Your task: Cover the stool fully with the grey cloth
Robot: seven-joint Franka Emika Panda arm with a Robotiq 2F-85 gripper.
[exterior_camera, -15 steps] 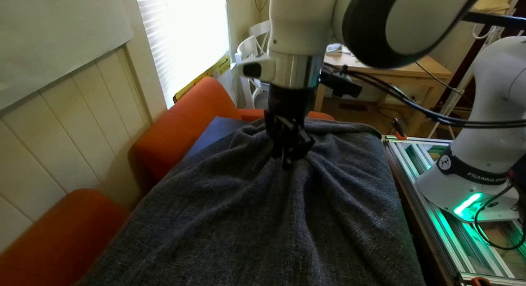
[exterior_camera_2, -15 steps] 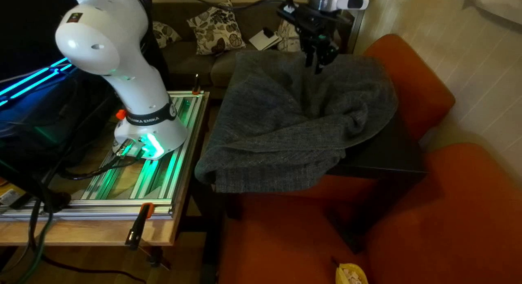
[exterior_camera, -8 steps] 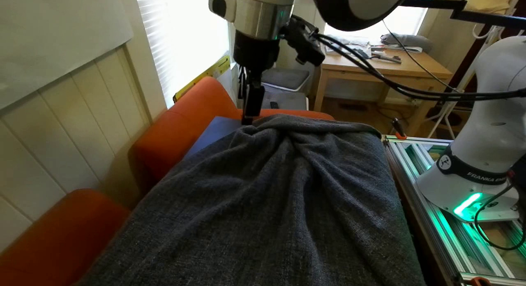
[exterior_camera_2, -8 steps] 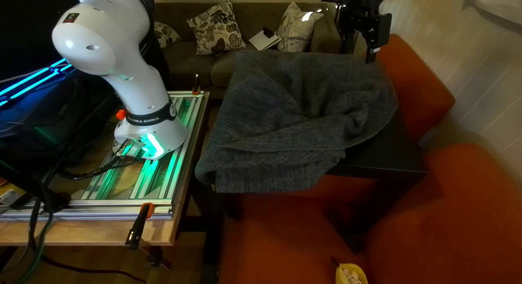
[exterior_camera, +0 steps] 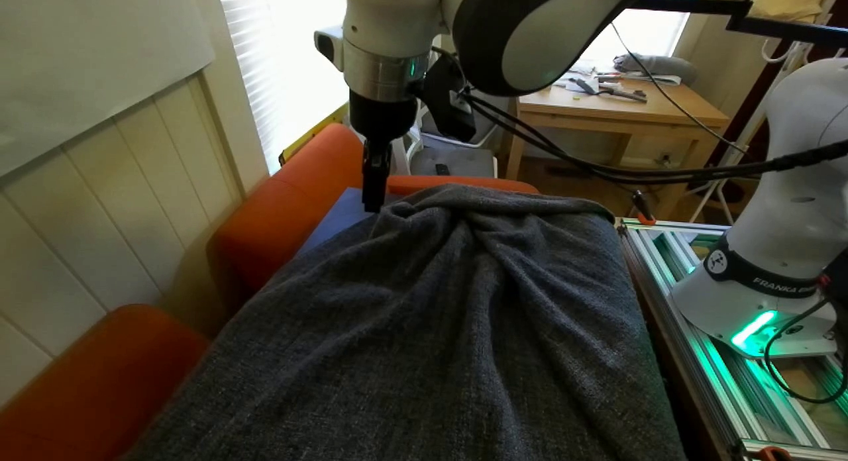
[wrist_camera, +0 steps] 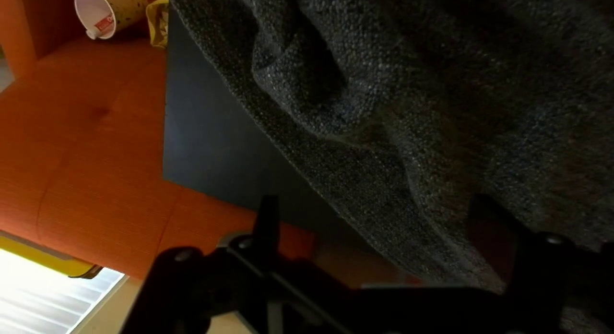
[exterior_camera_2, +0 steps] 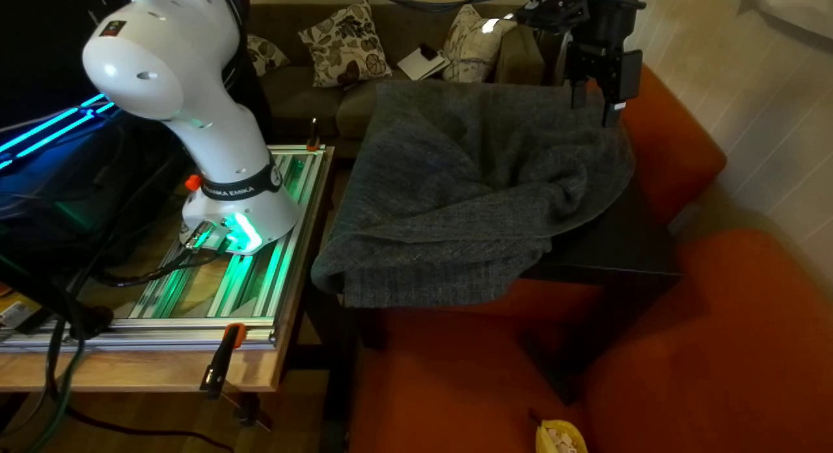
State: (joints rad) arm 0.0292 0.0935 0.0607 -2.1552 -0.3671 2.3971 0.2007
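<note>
The grey cloth point(exterior_camera: 411, 355) lies in folds over a dark flat-topped stool, with its thick bunched folds point(exterior_camera_2: 559, 179) near one edge. A bare dark corner of the stool point(exterior_camera_2: 618, 245) shows beside the cloth in an exterior view, and the wrist view has another bare strip of its top point(wrist_camera: 216, 142). Above the wall-side edge of the cloth hangs my gripper point(exterior_camera_2: 593, 112), pointing down, open and holding nothing. In the wrist view the cloth's slanting edge passes below the gap between the two wide-set fingers point(wrist_camera: 268, 223). Contact with the cloth cannot be made out.
An orange sofa point(exterior_camera_2: 455, 375) surrounds the stool, its back along the panelled wall point(exterior_camera_2: 768, 108). On its seat lie a paper cup point(wrist_camera: 115, 12) and a yellow container point(exterior_camera_2: 561, 437). The robot's base point(exterior_camera_2: 241, 205) stands on a metal-framed bench beside the stool.
My gripper has left the middle of the cloth, gone over toward the wall side, and come lower in the last half second. Its jaws have spread wider. The cloth lies as before.
</note>
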